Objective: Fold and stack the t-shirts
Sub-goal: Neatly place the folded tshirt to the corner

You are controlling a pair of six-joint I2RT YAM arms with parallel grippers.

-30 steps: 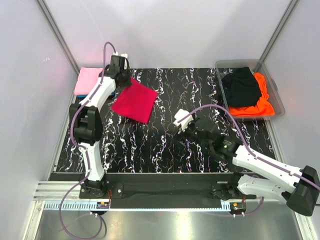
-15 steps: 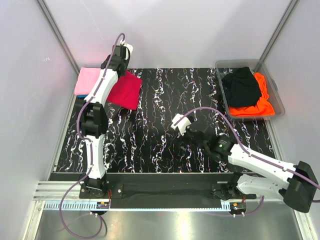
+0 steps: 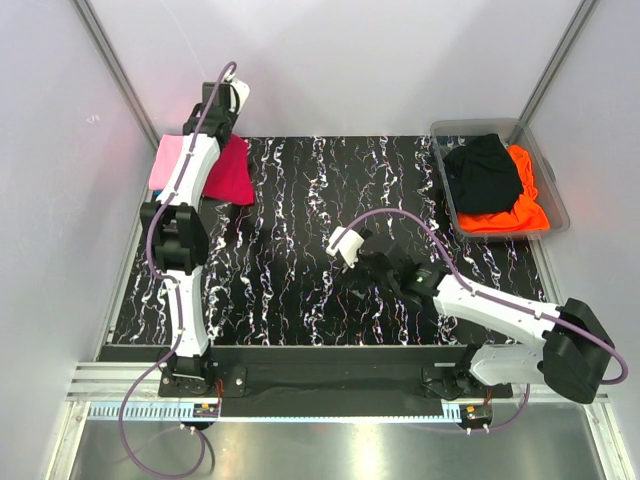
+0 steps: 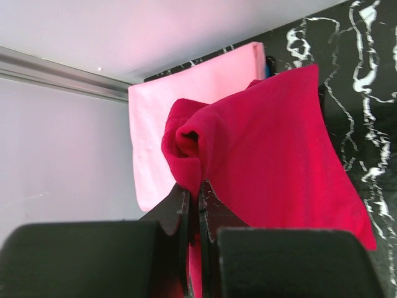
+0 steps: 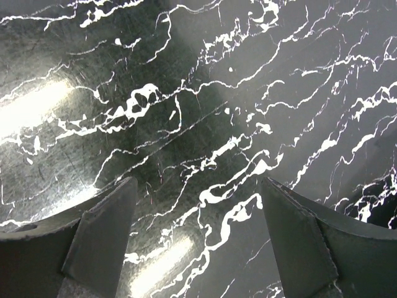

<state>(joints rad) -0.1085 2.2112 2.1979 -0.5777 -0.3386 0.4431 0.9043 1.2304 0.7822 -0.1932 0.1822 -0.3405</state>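
The left pincer [image 4: 193, 189], clenched on the crimson t-shirt [image 3: 232, 172], has carried it left over the pink t-shirt [image 3: 165, 160]; the right pincer [image 5: 198, 186] gapes empty. The clear bin [image 3: 470, 125] holds a black t-shirt [image 3: 483, 172] and an orange t-shirt [image 3: 522, 208].

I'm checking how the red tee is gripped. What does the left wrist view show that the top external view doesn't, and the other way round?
Only the left wrist view: the left gripper with its jaws pinched shut on a bunched fold of the crimson t-shirt.
Only the top external view: the right gripper open over the bare mat, and the clear bin at the far right holding a black t-shirt and an orange t-shirt.
Both: the crimson t-shirt covering part of the light pink t-shirt at the mat's far-left corner.
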